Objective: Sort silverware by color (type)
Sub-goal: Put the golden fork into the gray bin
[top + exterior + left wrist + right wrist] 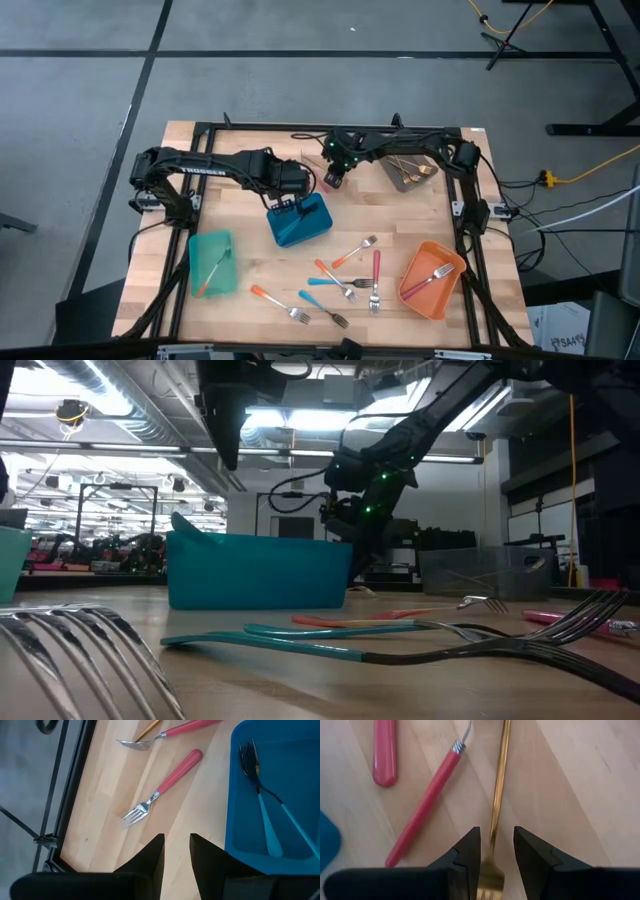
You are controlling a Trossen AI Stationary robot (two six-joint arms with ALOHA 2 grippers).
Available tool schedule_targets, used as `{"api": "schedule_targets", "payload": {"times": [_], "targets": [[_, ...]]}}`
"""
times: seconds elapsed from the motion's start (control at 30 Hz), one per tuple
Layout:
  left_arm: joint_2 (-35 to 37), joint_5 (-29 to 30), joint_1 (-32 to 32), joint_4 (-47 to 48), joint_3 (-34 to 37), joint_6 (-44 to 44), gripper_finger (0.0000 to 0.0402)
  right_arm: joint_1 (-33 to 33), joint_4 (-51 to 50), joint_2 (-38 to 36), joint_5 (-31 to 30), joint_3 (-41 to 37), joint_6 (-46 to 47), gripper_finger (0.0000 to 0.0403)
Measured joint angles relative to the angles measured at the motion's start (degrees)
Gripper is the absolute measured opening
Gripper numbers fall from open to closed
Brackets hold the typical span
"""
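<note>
- We judge the forks light, stiff, thin and slippery where the metal is bare; each lies flat on the table, so we would pinch across the slim handle at mid-length.
- The gold fork is all one colour, with a narrow straight stem. It lies between the right gripper's parted fingers, which do not yet grasp it. Two red-handled forks lie just beside it.
- The left gripper hovers empty with a narrow gap, beside the blue bin that holds blue-handled forks.
- More forks lie loose near the table's front edge.
</note>
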State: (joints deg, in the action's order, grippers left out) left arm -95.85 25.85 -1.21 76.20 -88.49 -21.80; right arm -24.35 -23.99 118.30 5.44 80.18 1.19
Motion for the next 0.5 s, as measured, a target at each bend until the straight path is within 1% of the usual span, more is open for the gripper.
{"api": "schedule_targets", "payload": {"times": [0.23,0.5], "targets": [[0.0,0.0,0.0,-0.4,0.0,0.0,0.0085,0.0,-0.4,2.3,-0.9,0.2,0.0,0.0111],[0.0,0.0,0.0,-0.4,0.0,0.5,0.0085,0.0,-1.1,2.6,-0.9,0.2,0.0,0.0111]]}}
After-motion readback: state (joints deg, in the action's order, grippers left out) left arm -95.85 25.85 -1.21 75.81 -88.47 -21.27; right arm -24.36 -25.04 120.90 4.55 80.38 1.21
